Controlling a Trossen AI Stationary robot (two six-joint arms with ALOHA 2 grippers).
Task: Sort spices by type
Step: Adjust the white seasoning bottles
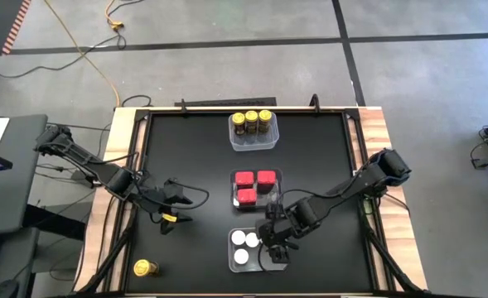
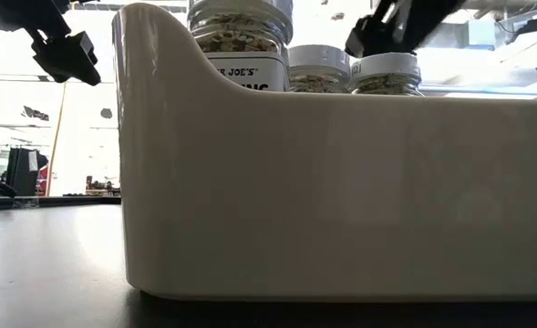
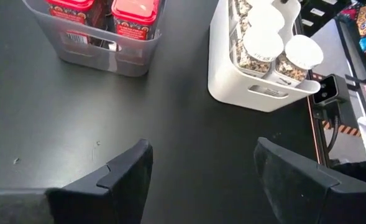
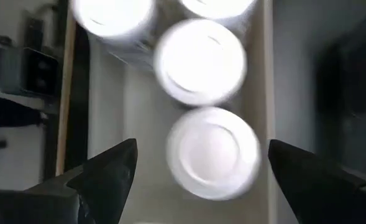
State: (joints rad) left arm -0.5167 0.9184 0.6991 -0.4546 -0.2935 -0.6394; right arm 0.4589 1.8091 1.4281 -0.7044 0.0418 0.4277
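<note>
Over the white tub we see the right gripper spread wide around a white-capped jar, risking knocking its neighbours; left gripper hangs empty, partly apart; one yellow-capped jar lies unsorted near the table's edge.

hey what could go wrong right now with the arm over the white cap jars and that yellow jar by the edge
1. The right gripper hangs open just above the white-capped jars packed in the white tub; lifting carelessly, a finger might clip a neighbouring cap and tip a jar.
2. One yellow-capped jar lies apart near the table's front left corner; a clumsy reach by the open left gripper could roll it off.
</note>
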